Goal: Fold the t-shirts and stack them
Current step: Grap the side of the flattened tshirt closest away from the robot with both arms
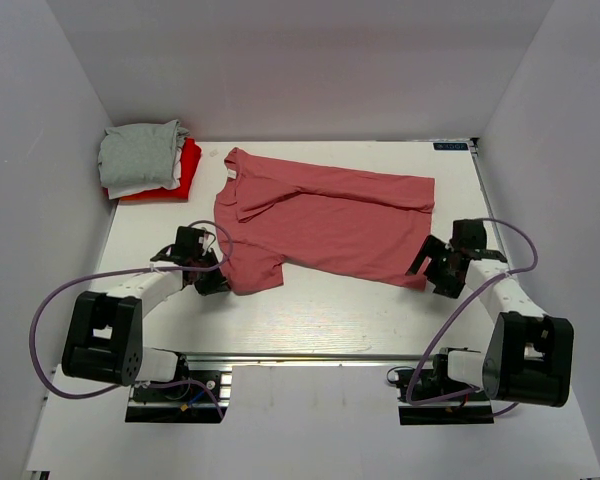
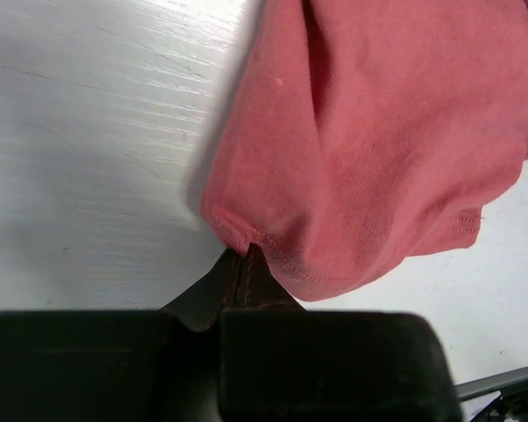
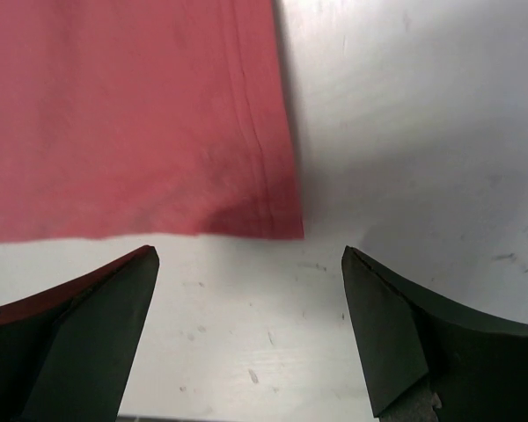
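**Item under work.** The salmon-pink t-shirt lies across the middle of the table, neck towards 10 o'clock and hem towards 4 o'clock. Its far long edge is turned over on itself and the rest is spread flat.

**Left gripper**. It sits at 8 o'clock of the shirt. In the left wrist view it is clenched on a stitched edge of the pink cloth, with the jaws pressed together and fabric bunched just ahead of them.

**Right gripper**. It sits at 4 o'clock of the shirt. In the right wrist view it is spread wide and holds nothing. The hem corner lies just ahead of the jaws and between their lines, and neither jaw touches it.

**Step in hand.** In my judgement this is taking hold of the near edge for a lengthwise fold. One end is gripped and the other is not yet.

**Next move.** The right arm would need to advance towards 12 o'clock, get one finger under the hem corner and close on it. The two arms could then lift together and carry the edge over.

**Surroundings.** A stack sits at 10 o'clock of the table, well apart from the pink shirt. The grey shirt is on top and the red shirt is below it. A pale layer shows between them, and I cannot say whether it is the white shirt.

**Obstructions.** Nothing lies in the path of the fold. The hem lies flat against the table, so the pinch could miss or catch a single layer.
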Robot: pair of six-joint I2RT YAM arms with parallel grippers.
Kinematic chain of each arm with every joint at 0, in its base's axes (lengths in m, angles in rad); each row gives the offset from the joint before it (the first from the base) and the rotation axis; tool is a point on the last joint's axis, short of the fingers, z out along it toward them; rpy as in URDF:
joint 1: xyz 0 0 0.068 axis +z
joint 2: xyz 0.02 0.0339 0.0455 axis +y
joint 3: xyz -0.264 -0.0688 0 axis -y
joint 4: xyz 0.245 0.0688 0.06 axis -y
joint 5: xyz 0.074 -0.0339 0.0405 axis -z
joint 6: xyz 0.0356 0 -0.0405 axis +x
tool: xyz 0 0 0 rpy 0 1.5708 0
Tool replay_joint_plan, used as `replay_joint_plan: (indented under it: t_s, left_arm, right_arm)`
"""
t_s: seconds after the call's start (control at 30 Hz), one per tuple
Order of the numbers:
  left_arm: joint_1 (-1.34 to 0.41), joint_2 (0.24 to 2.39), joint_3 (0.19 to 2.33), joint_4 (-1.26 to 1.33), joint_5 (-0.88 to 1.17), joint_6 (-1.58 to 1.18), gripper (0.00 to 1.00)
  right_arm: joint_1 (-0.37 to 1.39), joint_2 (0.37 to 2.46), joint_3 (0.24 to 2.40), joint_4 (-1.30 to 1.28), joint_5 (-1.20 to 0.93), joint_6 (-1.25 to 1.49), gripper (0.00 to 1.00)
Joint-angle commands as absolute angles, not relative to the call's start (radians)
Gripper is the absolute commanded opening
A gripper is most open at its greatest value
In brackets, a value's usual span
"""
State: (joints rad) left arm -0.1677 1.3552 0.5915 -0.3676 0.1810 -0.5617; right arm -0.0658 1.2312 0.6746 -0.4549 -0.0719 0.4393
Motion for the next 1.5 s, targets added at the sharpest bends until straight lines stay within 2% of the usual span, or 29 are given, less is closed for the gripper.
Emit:
replay_joint_plan:
  t_s: [0.0,0.17,0.27,0.3,0.37,0.5,0.53,0.57,0.63,0.67,1.0,1.2,1.47]
  left_arm:
    - [-0.175,1.368,0.621,-0.380,0.219,-0.532,0.00]
    - [-0.175,1.368,0.621,-0.390,0.238,-0.522,0.00]
    - [-0.175,1.368,0.621,-0.390,0.238,-0.522,0.00]
    - [-0.175,1.368,0.621,-0.390,0.238,-0.522,0.00]
    - [-0.175,1.358,0.621,-0.390,0.238,-0.531,0.00]
    - [-0.175,1.338,0.621,-0.390,0.238,-0.531,0.00]
    - [-0.175,1.338,0.621,-0.390,0.238,-0.531,0.00]
    - [-0.175,1.325,0.621,-0.390,0.247,-0.531,0.00]
    - [-0.175,1.312,0.630,-0.380,0.273,-0.531,0.00]
    - [-0.175,1.296,0.630,-0.380,0.285,-0.519,0.00]
    - [-0.175,1.281,0.790,-0.364,0.449,-0.416,0.00]
    - [-0.175,1.406,0.959,-0.359,0.502,-0.425,0.00]
    - [-0.164,1.600,1.158,-0.322,0.477,-0.448,0.00]
  right_arm:
    - [-0.067,1.242,0.643,-0.489,-0.158,0.465,0.90]
    - [-0.066,1.281,0.591,-0.408,-0.176,0.488,0.90]
    - [-0.064,1.316,0.600,-0.380,-0.163,0.497,0.84]
    - [-0.066,1.325,0.603,-0.379,-0.161,0.497,0.82]
    - [-0.067,1.345,0.607,-0.367,-0.152,0.492,0.67]
    - [-0.066,1.376,0.609,-0.354,-0.153,0.499,0.55]
    - [-0.066,1.376,0.603,-0.347,-0.152,0.502,0.50]
    - [-0.067,1.377,0.600,-0.341,-0.149,0.506,0.21]
    - [-0.069,1.377,0.586,-0.318,-0.146,0.514,0.03]
    - [-0.068,1.382,0.587,-0.321,-0.149,0.514,0.00]
    - [-0.063,1.329,0.663,-0.284,-0.242,0.428,0.00]
    - [-0.064,1.308,0.727,-0.258,-0.258,0.425,0.00]
    - [-0.068,1.413,0.845,-0.235,-0.241,0.428,0.00]
